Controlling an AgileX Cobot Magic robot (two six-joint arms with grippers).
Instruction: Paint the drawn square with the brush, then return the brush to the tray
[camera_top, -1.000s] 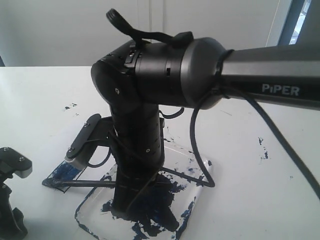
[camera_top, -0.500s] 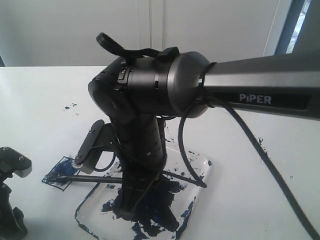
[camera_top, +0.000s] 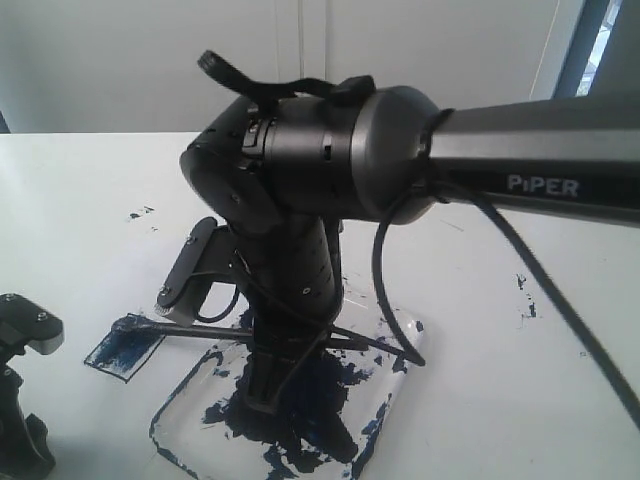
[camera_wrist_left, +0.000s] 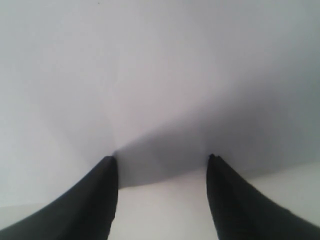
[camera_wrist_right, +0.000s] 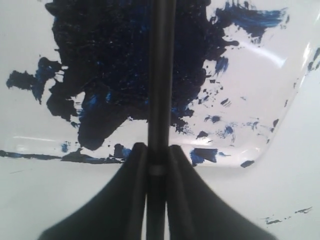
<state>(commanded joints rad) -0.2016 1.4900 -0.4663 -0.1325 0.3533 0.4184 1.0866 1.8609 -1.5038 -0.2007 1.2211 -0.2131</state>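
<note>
Tray (camera_top: 402, 345): navy paint blot (camera_wrist_right: 115, 60) inside — right arm (camera_top: 300, 260) hides its middle.
Brush (camera_top: 190, 331): pinched by right gripper (camera_wrist_right: 156, 150), tip at drawn square (camera_top: 118, 352) — nine o'clock of tray.
Left gripper (camera_wrist_left: 162, 162): jaws apart, empty.

Low, close exterior view; right wrist view steeply down, close over the shared tray (camera_wrist_right: 252, 92).

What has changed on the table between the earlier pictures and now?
The right gripper, shut on the brush, has swept the brush tip across the drawn square, from its lower edge to its upper edge in the exterior view. The arm swung slightly with it. Nothing was taken or let go. The tray and the open left gripper stayed where they were.
</note>
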